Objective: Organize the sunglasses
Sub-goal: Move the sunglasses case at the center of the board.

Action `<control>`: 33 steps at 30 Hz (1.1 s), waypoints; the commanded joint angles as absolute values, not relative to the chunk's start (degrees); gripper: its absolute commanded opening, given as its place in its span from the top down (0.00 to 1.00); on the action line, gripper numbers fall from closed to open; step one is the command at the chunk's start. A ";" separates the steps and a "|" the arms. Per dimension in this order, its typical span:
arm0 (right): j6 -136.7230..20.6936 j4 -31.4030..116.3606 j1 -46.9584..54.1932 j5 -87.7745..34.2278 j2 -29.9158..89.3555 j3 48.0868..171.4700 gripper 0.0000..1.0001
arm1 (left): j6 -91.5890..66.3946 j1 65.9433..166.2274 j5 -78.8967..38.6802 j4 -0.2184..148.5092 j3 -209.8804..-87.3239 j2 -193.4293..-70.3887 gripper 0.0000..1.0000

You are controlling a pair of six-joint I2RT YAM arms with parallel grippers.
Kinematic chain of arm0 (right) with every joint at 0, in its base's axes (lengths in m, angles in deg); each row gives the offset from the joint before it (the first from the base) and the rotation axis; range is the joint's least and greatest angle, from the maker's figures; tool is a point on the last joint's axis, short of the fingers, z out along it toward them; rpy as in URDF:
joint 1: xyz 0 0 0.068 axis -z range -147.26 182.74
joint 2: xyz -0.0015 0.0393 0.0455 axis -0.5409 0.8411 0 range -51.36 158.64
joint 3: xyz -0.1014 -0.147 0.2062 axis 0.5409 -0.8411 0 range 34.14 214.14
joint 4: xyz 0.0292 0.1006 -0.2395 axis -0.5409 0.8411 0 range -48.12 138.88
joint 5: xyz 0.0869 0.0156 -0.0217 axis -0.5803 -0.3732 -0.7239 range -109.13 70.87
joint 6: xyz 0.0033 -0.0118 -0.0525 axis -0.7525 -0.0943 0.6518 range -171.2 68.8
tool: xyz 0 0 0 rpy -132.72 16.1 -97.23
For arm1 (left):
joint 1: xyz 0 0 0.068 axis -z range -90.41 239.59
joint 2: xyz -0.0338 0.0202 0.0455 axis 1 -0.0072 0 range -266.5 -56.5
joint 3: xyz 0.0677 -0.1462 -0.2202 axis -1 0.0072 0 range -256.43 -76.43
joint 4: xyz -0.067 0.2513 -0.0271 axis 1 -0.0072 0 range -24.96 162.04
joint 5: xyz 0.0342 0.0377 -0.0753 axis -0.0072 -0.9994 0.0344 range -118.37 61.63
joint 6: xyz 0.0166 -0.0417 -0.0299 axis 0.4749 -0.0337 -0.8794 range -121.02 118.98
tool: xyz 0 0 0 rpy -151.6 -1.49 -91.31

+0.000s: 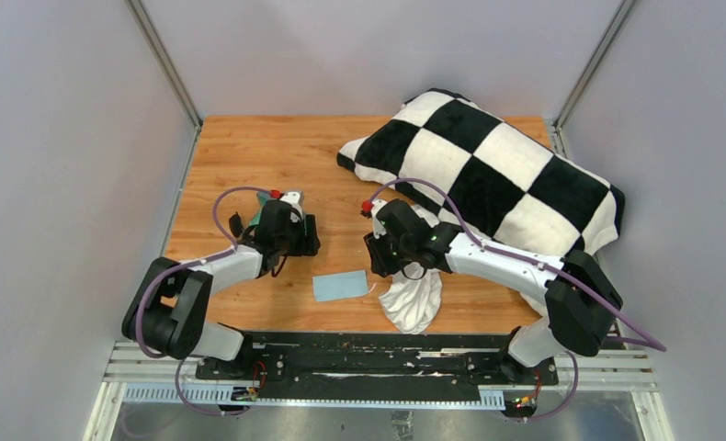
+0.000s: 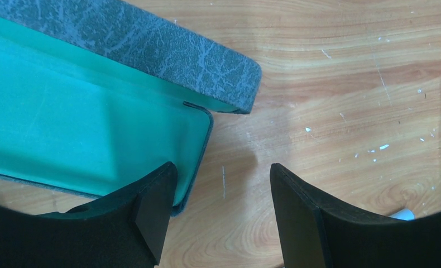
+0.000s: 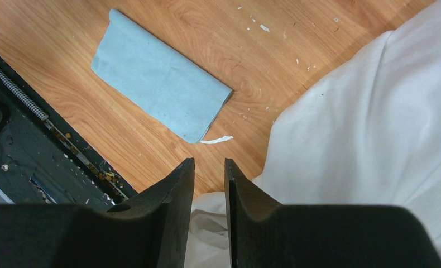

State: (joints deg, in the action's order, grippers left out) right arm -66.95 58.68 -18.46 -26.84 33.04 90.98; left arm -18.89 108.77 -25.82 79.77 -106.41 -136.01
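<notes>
The sunglasses show in part on the table, just left of my left gripper in the top view. The grey-blue case (image 2: 168, 50) lies open at the left of the table, and the part of its mint-green inside (image 2: 67, 111) that shows is bare. My left gripper (image 2: 224, 192) hangs open just above the case's near corner, its left finger (image 2: 151, 212) over the rim and its right finger over bare wood. In the top view the case (image 1: 272, 213) peeks out from under this gripper (image 1: 295, 237). My right gripper (image 3: 209, 163) holds its jaws a narrow gap apart with nothing between them, above the edge of a white cloth (image 3: 374, 123).
A folded light-blue cloth (image 1: 339, 286) lies near the front edge between the arms, also in the right wrist view (image 3: 157, 84). A black-and-white checkered cushion (image 1: 488, 170) fills the back right. The white cloth (image 1: 413, 301) trails under my right arm. The black base rail (image 3: 23, 151) borders the table.
</notes>
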 commanded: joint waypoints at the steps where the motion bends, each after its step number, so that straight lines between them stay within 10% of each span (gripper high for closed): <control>1: -67.07 60.06 -17.77 -26.92 32.82 91.46 0.69 | -20.75 109.95 -24.33 81.75 -107.73 -137.77 0.34; 18: -68.00 59.94 -17.45 -24.68 30.27 89.32 0.69 | -24.39 123.68 -21.76 83.12 -121.36 -150.45 0.34; 33: -71.10 56.23 -16.83 -28.11 33.32 88.93 0.69 | -28.13 124.80 -23.07 77.87 -113.66 -127.84 0.32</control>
State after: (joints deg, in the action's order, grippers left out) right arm -69.05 57.89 -17.67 -26.12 31.12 89.45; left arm -26.30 124.28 -21.34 81.67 -116.03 -134.35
